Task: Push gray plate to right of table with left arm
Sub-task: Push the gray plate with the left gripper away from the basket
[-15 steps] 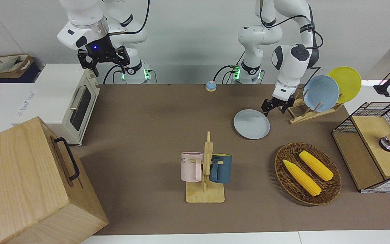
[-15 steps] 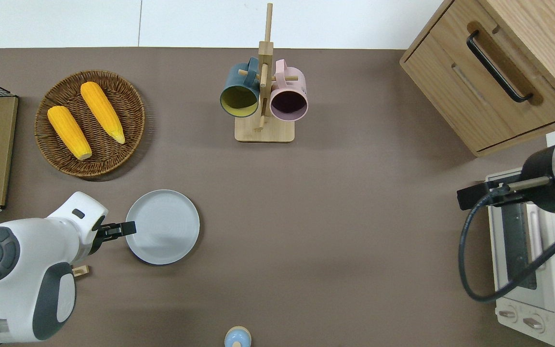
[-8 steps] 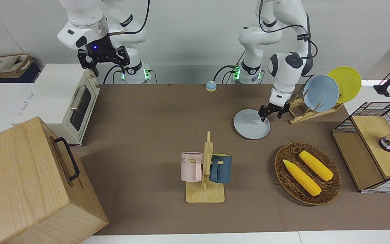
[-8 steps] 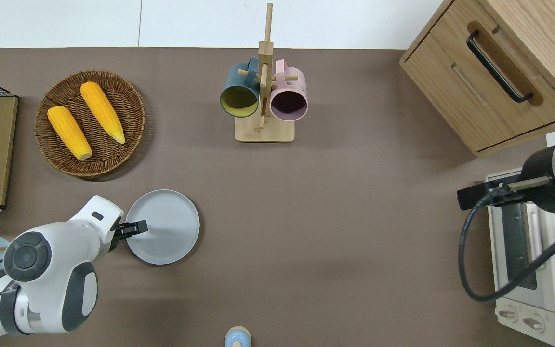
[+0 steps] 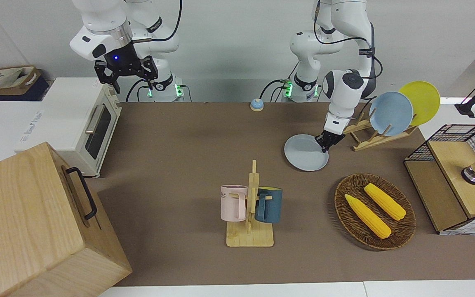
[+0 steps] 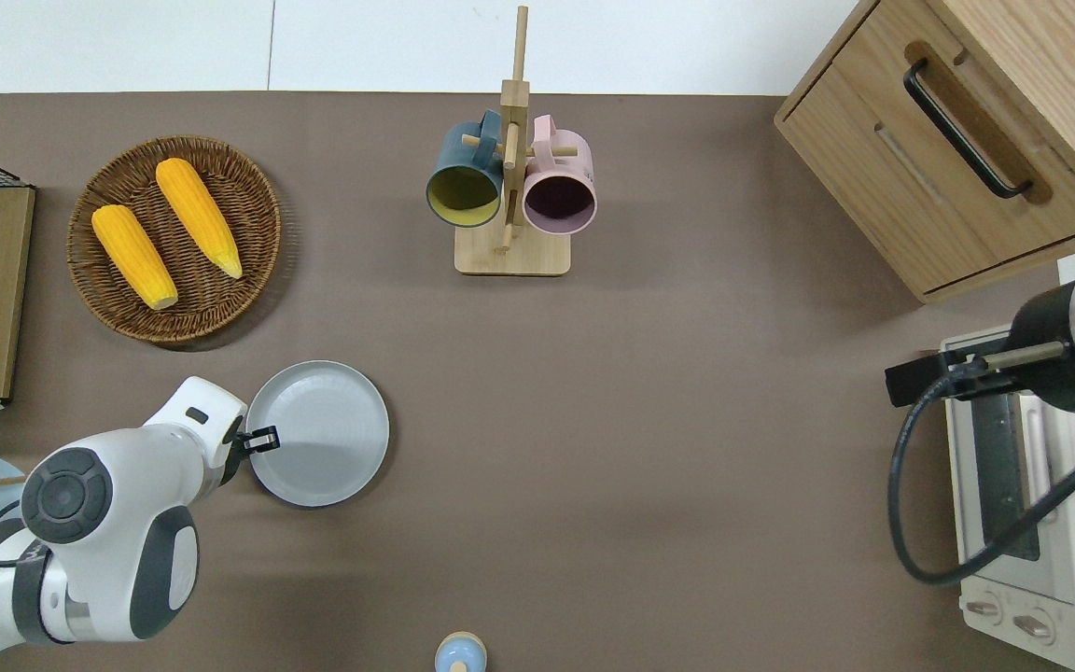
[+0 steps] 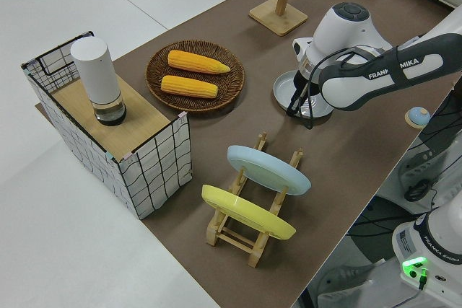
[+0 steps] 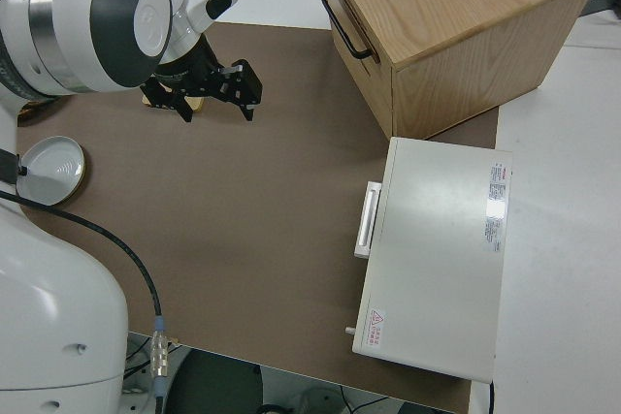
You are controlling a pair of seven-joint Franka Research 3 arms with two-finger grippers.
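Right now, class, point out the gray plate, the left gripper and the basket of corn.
gray plate (image 6: 328, 439): overhead view, bare middle of its dish.
left gripper (image 6: 265, 438): overhead view, fingertips at the plate's rim.
basket (image 6: 262, 201): overhead view, woven rim toward the mug stand.

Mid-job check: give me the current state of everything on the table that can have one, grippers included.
gray plate: flat on the table, left gripper at its rim
left gripper: lowered onto the plate's edge
right gripper: open, parked
toaster oven: door closed
wooden cabinet: drawer closed
mugs: hung on the stand
rack plates: standing upright
corn: lying in the basket
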